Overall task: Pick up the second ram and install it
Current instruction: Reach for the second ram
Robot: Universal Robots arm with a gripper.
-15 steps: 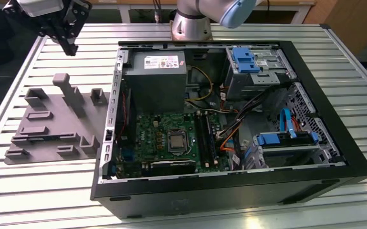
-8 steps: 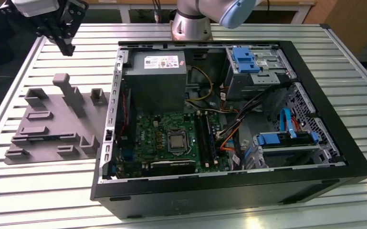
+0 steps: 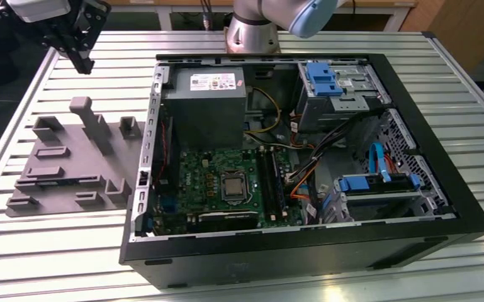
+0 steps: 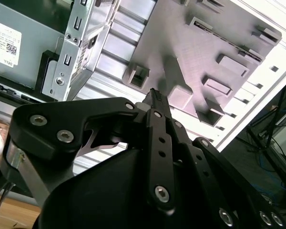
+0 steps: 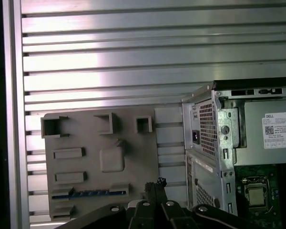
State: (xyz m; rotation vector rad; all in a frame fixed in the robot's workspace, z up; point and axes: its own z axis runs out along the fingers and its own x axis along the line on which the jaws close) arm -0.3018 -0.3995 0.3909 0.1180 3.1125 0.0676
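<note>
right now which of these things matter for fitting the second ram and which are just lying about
For the job:
- gripper, above the grey fixture
- second ram, what looks like the dark strip in a fixture slot
- motherboard sockets

Just there:
- power supply
- blue drive caddies

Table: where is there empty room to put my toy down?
The table is bare in front of the fixture, at the exterior view's left of the case, and behind the fixture, near the gripper. Inside the case it is crowded with a board and cables; blocks cover the fixture.
</note>
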